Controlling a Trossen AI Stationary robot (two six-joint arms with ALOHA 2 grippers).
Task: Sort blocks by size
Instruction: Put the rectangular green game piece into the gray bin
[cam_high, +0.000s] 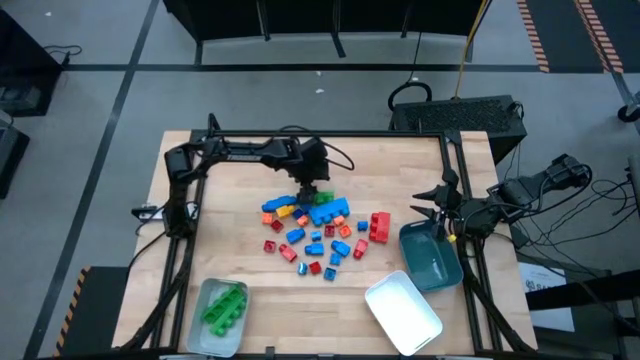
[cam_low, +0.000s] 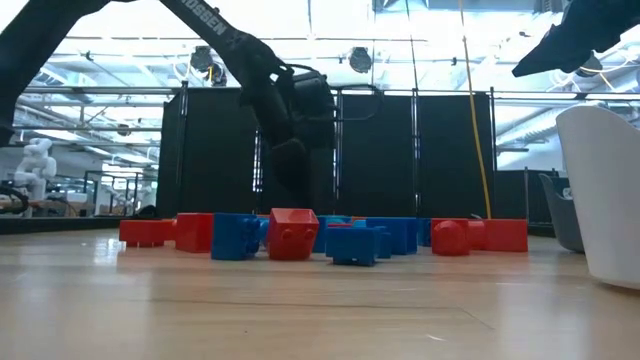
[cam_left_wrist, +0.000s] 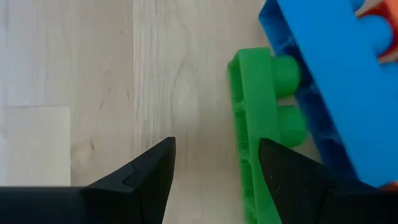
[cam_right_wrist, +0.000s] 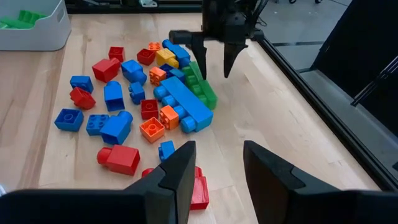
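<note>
The left gripper (cam_left_wrist: 214, 180), fingers spread, hangs beside the long green block (cam_left_wrist: 252, 137), whose length runs along its gap.

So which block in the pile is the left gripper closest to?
The long green block, lying at the pile's edge against the long blue block. The open left gripper hangs over it; it is the pile's only green one.

A pale wooden table (cam_high: 220, 215) carries the blocks (cam_high: 318, 228), scattered near its middle. Toward the near edge from that pile sit a grey tray (cam_high: 196, 318), a white tray (cam_high: 402, 312) and a teal tray (cam_high: 430, 262).
</note>
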